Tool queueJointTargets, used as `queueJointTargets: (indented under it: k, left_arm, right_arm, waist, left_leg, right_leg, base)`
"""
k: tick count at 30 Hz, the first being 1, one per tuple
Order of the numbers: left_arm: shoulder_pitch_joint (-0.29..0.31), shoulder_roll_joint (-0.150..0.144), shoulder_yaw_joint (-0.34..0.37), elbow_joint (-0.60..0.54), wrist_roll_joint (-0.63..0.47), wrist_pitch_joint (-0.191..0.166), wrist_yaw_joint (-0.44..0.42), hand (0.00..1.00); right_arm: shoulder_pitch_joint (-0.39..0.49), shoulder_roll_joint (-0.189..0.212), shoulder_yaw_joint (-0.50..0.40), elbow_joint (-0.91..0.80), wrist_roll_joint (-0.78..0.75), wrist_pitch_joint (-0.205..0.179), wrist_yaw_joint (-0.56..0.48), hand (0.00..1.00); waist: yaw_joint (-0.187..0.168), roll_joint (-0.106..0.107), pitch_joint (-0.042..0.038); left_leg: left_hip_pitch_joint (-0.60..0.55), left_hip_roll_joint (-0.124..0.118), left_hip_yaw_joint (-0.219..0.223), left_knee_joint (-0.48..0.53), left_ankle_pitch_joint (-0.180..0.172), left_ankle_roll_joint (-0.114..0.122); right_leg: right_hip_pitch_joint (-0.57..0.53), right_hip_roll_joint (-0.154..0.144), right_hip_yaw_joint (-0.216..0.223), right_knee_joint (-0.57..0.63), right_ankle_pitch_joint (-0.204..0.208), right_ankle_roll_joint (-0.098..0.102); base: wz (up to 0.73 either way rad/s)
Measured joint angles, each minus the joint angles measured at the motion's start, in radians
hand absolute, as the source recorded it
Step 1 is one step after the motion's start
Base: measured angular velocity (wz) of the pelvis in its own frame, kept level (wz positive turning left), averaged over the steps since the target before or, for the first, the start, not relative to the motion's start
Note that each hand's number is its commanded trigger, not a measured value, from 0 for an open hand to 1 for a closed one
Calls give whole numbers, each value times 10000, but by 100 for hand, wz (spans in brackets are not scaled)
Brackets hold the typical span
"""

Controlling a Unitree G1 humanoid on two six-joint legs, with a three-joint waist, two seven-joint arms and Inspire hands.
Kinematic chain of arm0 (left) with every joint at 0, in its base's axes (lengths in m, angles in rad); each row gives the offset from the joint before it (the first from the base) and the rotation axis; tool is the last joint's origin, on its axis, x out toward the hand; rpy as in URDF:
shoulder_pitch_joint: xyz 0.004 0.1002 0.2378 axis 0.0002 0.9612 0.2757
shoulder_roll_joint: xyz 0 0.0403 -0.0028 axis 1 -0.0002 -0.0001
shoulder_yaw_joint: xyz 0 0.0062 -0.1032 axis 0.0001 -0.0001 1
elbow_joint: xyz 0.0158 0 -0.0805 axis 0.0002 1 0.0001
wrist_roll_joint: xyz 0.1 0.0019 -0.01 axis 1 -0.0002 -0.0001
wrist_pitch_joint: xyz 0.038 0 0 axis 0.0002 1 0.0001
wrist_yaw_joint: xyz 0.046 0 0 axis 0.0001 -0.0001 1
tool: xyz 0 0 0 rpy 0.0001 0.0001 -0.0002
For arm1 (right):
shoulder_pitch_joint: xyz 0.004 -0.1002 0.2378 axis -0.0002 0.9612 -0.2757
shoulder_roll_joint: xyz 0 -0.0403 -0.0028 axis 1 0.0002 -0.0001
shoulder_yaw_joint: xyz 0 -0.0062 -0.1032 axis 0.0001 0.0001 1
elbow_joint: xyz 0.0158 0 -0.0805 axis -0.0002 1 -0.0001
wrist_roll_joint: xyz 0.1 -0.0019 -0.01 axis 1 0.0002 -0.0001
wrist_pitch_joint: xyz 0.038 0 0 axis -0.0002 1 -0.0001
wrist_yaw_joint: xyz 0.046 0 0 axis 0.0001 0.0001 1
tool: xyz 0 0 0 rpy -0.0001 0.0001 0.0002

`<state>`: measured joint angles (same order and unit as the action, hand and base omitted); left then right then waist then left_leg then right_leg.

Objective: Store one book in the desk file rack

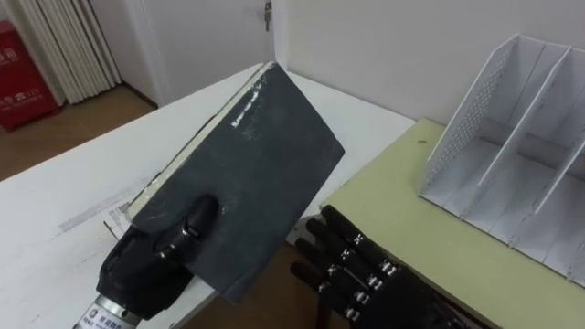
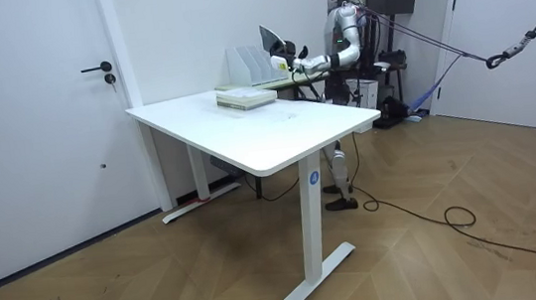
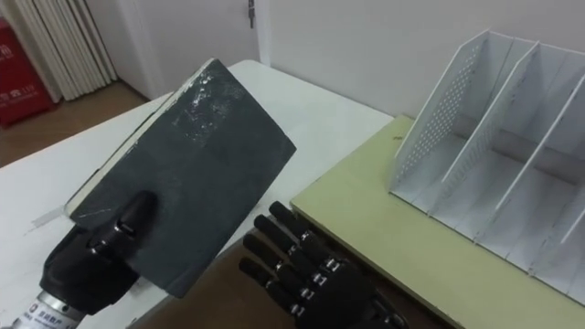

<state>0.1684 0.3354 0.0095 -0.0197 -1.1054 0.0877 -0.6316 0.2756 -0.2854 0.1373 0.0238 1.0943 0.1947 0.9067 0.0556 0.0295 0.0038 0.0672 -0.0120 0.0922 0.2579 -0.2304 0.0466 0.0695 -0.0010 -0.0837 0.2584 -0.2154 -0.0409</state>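
Left hand (image 1: 146, 265) clamps the dark book (image 1: 247, 164) tilted above it, left of the file rack (image 1: 471, 114).

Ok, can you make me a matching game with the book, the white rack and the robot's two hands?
Things:
1. book
2. file rack
3. right hand
4. left hand

Descriptions:
a. stands on the pale green desk
b. fingers straight, holding nothing
c. dark grey, tilted up in the air
d. thumb curled on the book, gripping it

Pairs: 1-c, 2-a, 3-b, 4-d.
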Motion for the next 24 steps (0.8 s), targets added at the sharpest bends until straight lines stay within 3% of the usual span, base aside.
queueJointTargets:
  k: [12,19,24]
  left_arm:
    - [0,6,-123,0,-27,84,-185,100]
    - [-1,285,-326,1,-445,89,-623,100]
    - [-1,379,-689,2,-833,170,-939,100]
  right_arm:
    - [-3,-5,-131,33,0,6,-377,0]
    - [-31,-255,-126,34,75,-1,-564,0]
    - [-273,-339,-122,33,138,-1,-735,0]
  waist:
    - [19,-22,-14]
    - [51,-69,-39]
    - [31,-1,9]
  left_leg:
    - [133,4,26,-8,-2,-3]
    - [140,6,31,7,-11,-2]
    - [91,7,34,11,-16,-3]
  right_leg:
    - [41,4,31,15,-1,-1]
    - [48,7,46,-1,3,-2]
    - [-5,8,55,12,2,-2]
  base:
    - [0]
    - [0]
    - [0]
